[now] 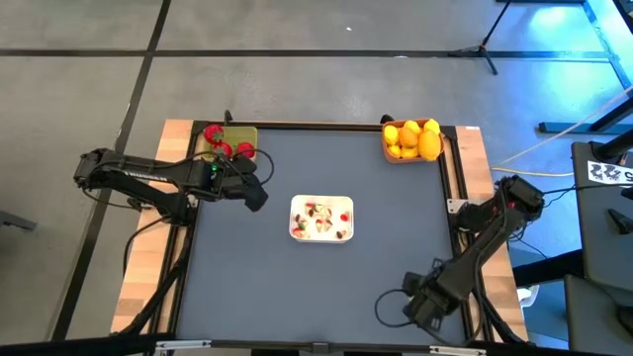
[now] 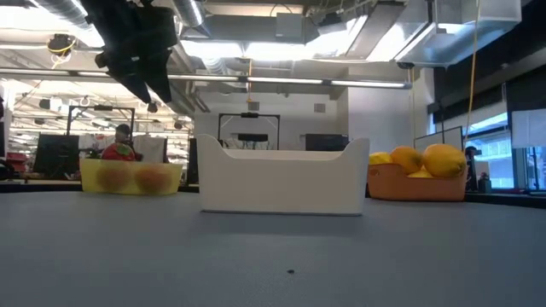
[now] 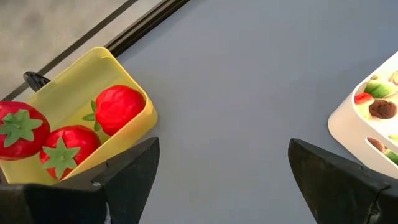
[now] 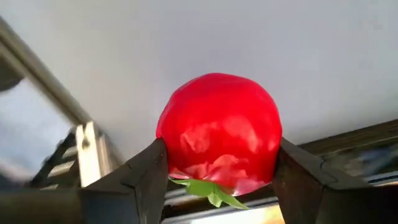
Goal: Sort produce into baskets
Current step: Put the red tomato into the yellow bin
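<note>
My right gripper (image 1: 413,309) is near the table's front right corner, shut on a red strawberry-like fruit (image 4: 217,130); the fruit is hidden in the high view. My left gripper (image 1: 255,195) is open and empty above the table, between the yellow-green basket (image 1: 229,141) and the white tray (image 1: 321,219). In the left wrist view its fingers stand wide apart (image 3: 221,165), and the yellow-green basket (image 3: 134,134) holds three red fruits (image 3: 118,107). The orange basket (image 1: 412,139) at the far right holds several yellow and orange fruits (image 1: 427,144). My right gripper pinches the red fruit between its two fingers, one on each side of its round body (image 4: 171,146). The fruit's green leafy end (image 4: 208,190) points back toward the gripper. The fruit is clear of the table.
The white tray (image 2: 281,175) with small scraps lies at the table's middle. Wooden rails (image 1: 143,267) run along the left and right sides. In the low view the yellow-green basket (image 2: 128,177) stands at the left and the orange basket (image 2: 418,181) at the right.
</note>
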Tool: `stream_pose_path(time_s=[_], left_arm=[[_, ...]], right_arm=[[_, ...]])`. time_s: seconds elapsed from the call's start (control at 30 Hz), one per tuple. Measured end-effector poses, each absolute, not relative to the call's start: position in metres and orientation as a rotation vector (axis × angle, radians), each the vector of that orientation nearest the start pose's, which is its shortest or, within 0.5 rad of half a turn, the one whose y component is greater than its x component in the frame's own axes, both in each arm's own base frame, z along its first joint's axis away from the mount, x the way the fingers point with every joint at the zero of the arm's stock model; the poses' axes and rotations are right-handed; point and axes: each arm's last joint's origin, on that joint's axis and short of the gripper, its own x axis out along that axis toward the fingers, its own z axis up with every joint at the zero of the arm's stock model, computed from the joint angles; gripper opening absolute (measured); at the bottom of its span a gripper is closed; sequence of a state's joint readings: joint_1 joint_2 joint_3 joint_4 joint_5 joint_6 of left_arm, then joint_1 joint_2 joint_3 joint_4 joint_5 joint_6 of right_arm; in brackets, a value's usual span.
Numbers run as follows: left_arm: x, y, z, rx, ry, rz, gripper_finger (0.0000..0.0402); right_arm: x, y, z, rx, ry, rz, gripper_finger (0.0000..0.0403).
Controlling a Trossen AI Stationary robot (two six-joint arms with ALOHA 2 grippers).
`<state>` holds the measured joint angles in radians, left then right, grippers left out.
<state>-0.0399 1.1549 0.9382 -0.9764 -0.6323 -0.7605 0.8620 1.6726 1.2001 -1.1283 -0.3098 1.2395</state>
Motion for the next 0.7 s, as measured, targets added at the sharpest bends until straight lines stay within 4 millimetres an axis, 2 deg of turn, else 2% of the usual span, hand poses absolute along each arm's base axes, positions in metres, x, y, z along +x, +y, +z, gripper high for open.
stream_pose_path(time_s=[0.17, 0.3, 0.43, 0.7], left_arm=[[0.2, 0.009, 0.266, -0.277, 0.855, 0.91, 0.0349], [0.201, 0.004, 0.267, -0.246, 0.853, 0.868, 0.0349], [0.207, -0.005, 0.27, -0.213, 0.817, 0.786, 0.0349], [0.221, -0.031, 0.279, -0.172, 0.701, 0.559, 0.0349]], right_arm=[[0.2, 0.21, 0.24, 0.246, 1.644, -0.286, 0.0228], [0.214, 0.197, 0.252, 0.112, 1.48, -0.348, 0.0229], [0.226, 0.185, 0.255, -0.038, 1.31, -0.413, 0.0229], [0.244, 0.166, 0.258, -0.205, 1.143, -0.484, 0.0229]])
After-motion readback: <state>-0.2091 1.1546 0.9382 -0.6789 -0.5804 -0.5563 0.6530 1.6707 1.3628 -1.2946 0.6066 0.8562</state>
